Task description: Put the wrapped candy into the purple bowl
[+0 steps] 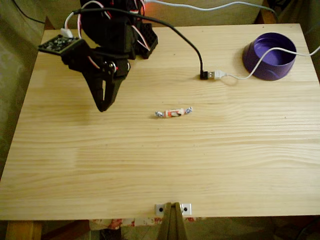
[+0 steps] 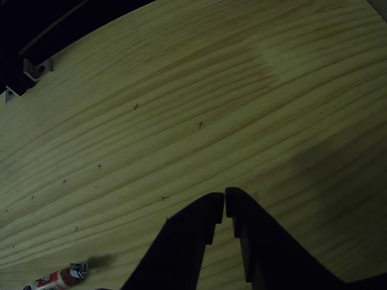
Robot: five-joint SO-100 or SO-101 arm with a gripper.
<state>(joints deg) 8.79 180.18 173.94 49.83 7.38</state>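
Right, out on the pale wooden table [image 1: 165, 165] the wrapped candy [image 1: 173, 112] lies flat near the middle in the fixed view, and it serves as our landmark. Up and to the right of it sit a black plug and a white USB plug [image 1: 216, 75], joined end to end, with a black cable [image 1: 187, 42] arching back toward the arm and a white cable [image 1: 260, 60] curling off to the right, draped over the rim of the purple bowl [image 1: 270, 56]. That bowl stands well apart from the candy, far up and right, near the table's corner, with the white cable crossing its opening. Below the candy, at the near edge of the table, is a small metal bracket [image 1: 172, 208]. To the candy's left hangs the hand [image 1: 103, 106], black, pointing down at the table, fingertips pressed together and gripping nothing. Bare wood lies between it and the candy. In the other view the hand [image 2: 225, 204] shows its two dark fingers meeting at the tips, and the candy [image 2: 60, 278] peeks in at the lower left edge. The sweet itself: a pinkish-orange and white wrapper with dark marks, twisted silvery-blue ends, lying lengthwise left to right.
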